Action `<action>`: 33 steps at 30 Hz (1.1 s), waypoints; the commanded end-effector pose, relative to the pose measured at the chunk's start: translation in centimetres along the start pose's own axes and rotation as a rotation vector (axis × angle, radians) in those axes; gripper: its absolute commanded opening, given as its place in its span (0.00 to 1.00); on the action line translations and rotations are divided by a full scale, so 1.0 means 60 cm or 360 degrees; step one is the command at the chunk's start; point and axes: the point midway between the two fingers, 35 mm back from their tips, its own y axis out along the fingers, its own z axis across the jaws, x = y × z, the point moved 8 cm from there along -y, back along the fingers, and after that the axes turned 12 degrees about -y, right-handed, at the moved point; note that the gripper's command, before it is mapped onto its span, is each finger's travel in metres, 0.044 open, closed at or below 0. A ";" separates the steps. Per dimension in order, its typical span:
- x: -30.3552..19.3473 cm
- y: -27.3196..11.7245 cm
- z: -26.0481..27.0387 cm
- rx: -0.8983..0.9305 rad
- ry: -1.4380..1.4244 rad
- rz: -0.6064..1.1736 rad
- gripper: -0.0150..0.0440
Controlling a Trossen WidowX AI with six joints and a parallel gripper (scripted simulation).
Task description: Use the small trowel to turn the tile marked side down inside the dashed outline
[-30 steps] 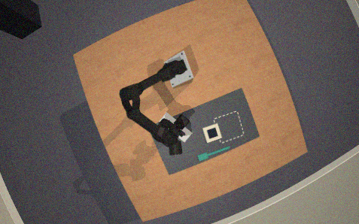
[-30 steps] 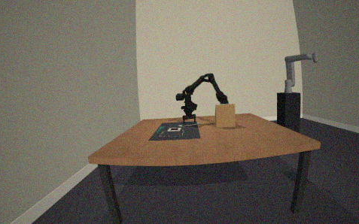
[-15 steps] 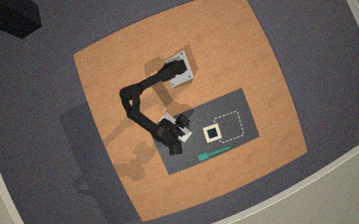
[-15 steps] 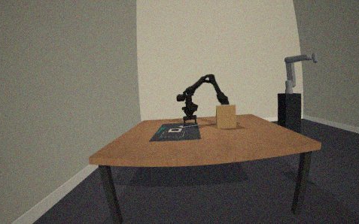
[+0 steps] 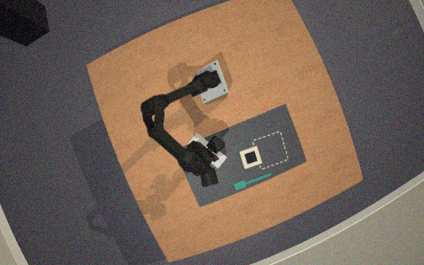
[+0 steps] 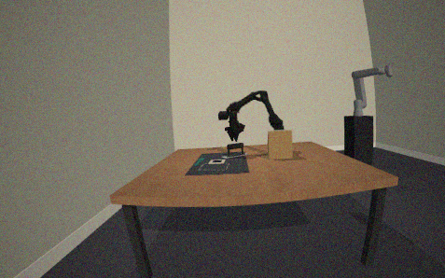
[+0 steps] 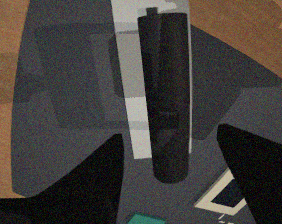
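The trowel, with a pale flat blade and a raised black handle, rests at the mat's left end in the top view. My gripper is open just above the handle, which shows between and below the fingers in the wrist view. The tile lies flat, cream-rimmed with a dark square centre facing up. It overlaps the left side of the dashed outline and sits mostly outside it. The mat is dark grey.
A teal tool with a thin shaft lies along the mat's edge, beside the tile. A light wooden block stands at the arm's base. Another grey arm stands on a black pedestal beyond the table.
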 end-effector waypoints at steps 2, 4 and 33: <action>0.003 -0.007 -0.001 -0.0007 -0.0004 -0.0014 0.71; 0.003 -0.007 -0.001 -0.0007 -0.0078 -0.0013 0.71; 0.005 -0.006 -0.003 -0.0010 -0.1683 -0.0009 0.71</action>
